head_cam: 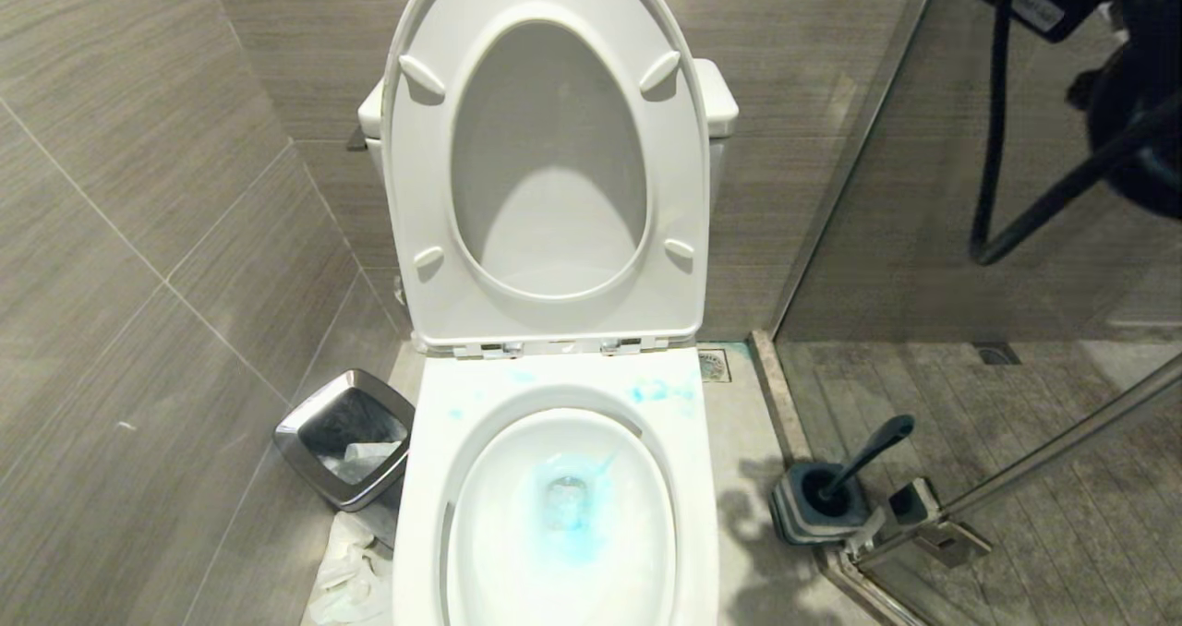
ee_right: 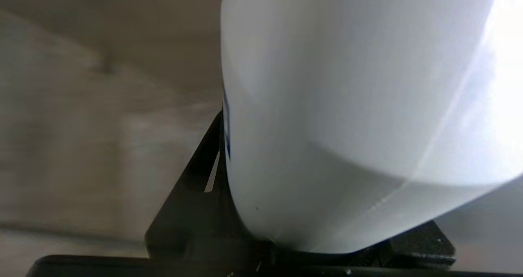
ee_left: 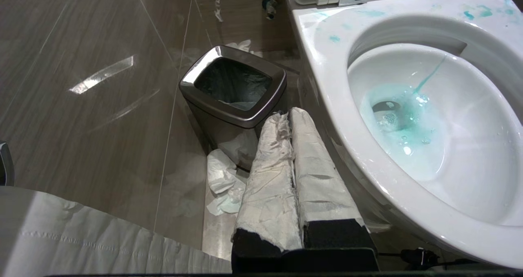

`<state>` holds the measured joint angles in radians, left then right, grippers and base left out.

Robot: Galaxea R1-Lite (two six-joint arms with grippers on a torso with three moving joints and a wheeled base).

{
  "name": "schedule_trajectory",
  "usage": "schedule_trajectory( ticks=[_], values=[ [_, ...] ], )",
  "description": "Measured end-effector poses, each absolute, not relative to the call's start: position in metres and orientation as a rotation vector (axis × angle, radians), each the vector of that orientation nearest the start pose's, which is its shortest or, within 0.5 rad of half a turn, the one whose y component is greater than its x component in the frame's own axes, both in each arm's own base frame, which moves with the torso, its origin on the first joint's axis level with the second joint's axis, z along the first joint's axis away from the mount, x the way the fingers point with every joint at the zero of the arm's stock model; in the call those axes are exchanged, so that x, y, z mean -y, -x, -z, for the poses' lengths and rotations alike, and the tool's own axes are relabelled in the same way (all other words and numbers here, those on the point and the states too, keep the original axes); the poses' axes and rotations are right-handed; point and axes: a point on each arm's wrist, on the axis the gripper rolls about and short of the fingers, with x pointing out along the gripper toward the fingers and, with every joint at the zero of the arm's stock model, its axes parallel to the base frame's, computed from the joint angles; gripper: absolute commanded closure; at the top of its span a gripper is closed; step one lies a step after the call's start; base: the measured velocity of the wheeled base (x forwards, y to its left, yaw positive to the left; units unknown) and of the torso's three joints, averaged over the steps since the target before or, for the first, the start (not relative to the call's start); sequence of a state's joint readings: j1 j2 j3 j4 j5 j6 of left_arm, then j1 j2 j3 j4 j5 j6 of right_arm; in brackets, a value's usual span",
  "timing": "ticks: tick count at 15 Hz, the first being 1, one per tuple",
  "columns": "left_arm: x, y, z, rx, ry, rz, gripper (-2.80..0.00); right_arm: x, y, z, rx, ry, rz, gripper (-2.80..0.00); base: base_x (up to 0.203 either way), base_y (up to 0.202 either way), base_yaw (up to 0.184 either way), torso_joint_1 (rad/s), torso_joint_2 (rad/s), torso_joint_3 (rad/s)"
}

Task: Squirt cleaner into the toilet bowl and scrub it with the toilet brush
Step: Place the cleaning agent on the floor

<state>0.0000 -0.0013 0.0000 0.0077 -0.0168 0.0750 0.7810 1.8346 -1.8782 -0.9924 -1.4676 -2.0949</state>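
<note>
cleaner [ee_right: 347, 117] clamped in right hand [ee_right: 310, 244]

A bathroom, plainly: a white toilet bowl [head_cam: 563, 506] with its seat and lid [head_cam: 545, 155] raised against the cistern, walls of large grey-brown tiles [head_cam: 138, 238], a small steel bin [head_cam: 346, 437] on the floor beside the bowl, a toilet brush [head_cam: 859, 460] standing in its square base [head_cam: 817, 506], a floor drain [head_cam: 714, 366], and a glass shower partition [head_cam: 970, 192] to the right
</note>
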Motion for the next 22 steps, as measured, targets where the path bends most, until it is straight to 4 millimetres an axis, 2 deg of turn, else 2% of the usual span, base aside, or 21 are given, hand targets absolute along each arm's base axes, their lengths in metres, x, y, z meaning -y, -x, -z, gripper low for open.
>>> schedule_trajectory(
  ticks=[3, 5, 7, 10, 12, 14, 16, 18, 22],
  values=[
    [0.000, 0.023, -0.075, -0.005, -0.075, 0.017, 0.00, -0.174, -0.232, -0.451, -0.144, 1.312, 0.621, 0.00, 0.000, 0.000, 0.000, 0.000, 0.00, 0.000],
    [0.000, 0.023, -0.075, -0.006, -0.075, 0.017, 0.00, -0.166, -0.239, -0.444, -0.044, 1.272, 0.497, 0.00, 0.000, 0.000, 0.000, 0.000, 0.00, 0.000],
    [0.000, 0.023, -0.075, -0.006, -0.075, 0.017, 0.00, -0.152, -0.248, -0.436, -0.015, 1.105, 0.406, 0.00, 0.000, 0.000, 0.000, 0.000, 0.00, 0.000],
    [0.000, 0.023, -0.075, -0.006, -0.075, 0.017, 0.00, -0.117, -0.259, -0.431, 0.033, 0.752, 0.294, 0.00, 0.000, 0.000, 0.000, 0.000, 0.00, 0.000],
    [0.000, 0.023, -0.075, -0.006, -0.075, 0.017, 0.00, -0.089, -0.260, -0.433, 0.071, 0.492, 0.218, 0.00, 0.000, 0.000, 0.000, 0.000, 0.00, 0.000],
    [0.000, 0.023, -0.075, -0.006, -0.075, 0.017, 0.00, -0.074, -0.258, -0.434, 0.086, 0.249, 0.126, 0.00, 0.000, 0.000, 0.000, 0.000, 0.00, 0.000],
    [0.000, 0.023, -0.075, -0.006, -0.075, 0.017, 0.00, -0.069, -0.254, -0.430, 0.048, 0.059, 0.007, 0.00, 0.000, 0.000, 0.000, 0.000, 0.00, 0.000],
    [0.000, 0.023, -0.075, -0.006, -0.075, 0.017, 0.00, -0.070, -0.252, -0.423, -0.003, -0.052, -0.125, 0.00, 0.000, 0.000, 0.000, 0.000, 0.00, 0.000],
    [0.000, 0.023, -0.075, -0.006, -0.075, 0.017, 0.00, -0.071, -0.254, -0.403, -0.090, -0.050, -0.172, 0.00, 0.000, 0.000, 0.000, 0.000, 0.00, 0.000]
  ],
)
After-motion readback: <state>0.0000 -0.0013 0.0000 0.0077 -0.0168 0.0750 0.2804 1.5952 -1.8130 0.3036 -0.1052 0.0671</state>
